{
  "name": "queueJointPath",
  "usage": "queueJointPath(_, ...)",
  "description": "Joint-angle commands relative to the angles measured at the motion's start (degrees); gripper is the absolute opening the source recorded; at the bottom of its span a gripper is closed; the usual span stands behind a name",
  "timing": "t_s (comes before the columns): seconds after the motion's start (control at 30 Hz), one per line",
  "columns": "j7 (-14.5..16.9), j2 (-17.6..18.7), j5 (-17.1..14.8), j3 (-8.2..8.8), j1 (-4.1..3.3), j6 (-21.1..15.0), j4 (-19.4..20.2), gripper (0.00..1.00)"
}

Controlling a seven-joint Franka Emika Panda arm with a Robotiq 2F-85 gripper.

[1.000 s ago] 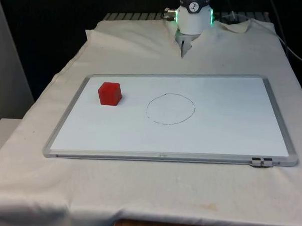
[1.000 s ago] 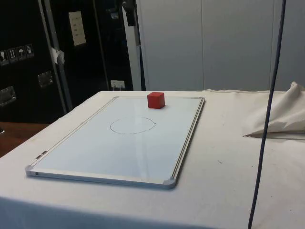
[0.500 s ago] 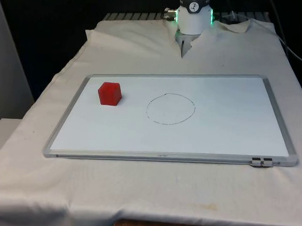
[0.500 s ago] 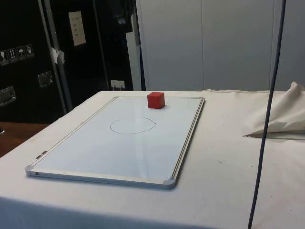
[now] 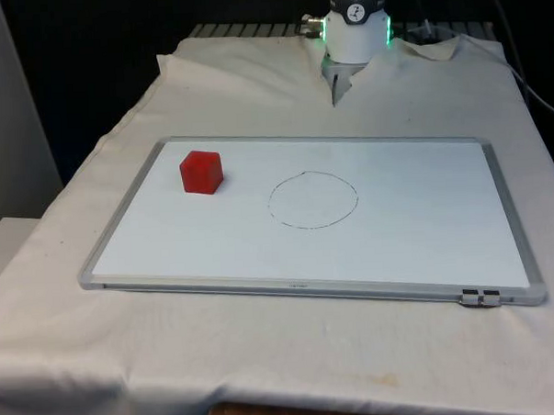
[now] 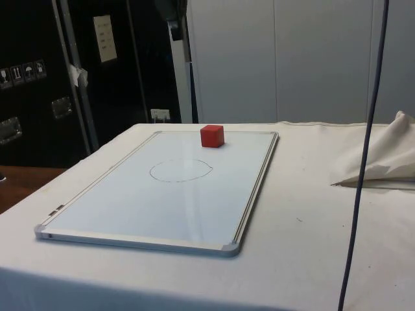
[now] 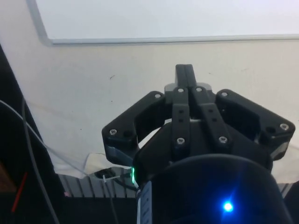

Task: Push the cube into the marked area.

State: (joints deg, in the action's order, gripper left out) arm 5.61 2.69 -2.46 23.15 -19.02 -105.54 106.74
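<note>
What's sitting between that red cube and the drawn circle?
Nothing: in the front view, bare whiteboard separates the red cube from the drawn circle.

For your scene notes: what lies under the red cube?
The cube sits on the whiteboard, left of the drawn circle in the front view. The board lies on the white cloth. The cloth covers the table.

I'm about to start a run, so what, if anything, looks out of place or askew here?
Nothing stands out. The red cube sits flat on the whiteboard, apart from the drawn circle. The tool hangs beyond the board's far edge, fingers together. The white cloth is only rumpled.
</note>
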Motion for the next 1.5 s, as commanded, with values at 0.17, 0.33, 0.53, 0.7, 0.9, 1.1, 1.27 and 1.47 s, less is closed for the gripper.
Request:
queueJointPath(0.17,1.7,-1.1,0.9,1.26,0.4,-1.3,1.1,0.0)
queueJointPath(0.33,3.7,-1.7,1.5,2.75,0.63,-2.4,1.9,0.0)
queueJointPath(0.53,5.6,-1.9,2.2,3.95,0.86,-3.6,2.7,0.0)
queueJointPath(0.7,7.7,-1.6,2.6,5.67,1.15,-4.7,3.3,0.0)
queueJointPath(0.9,9.8,-1.1,2.8,7.62,1.26,-6.2,4.0,0.0)
queueJointPath(1.1,11.9,-0.4,2.5,9.63,1.43,-9.1,5.4,0.0)
queueJointPath(1.27,13.6,0.3,2.1,11.06,1.66,-12.0,7.0,0.0)
queueJointPath(1.47,16.0,1.7,1.1,12.95,2.01,-15.6,8.8,0.0)
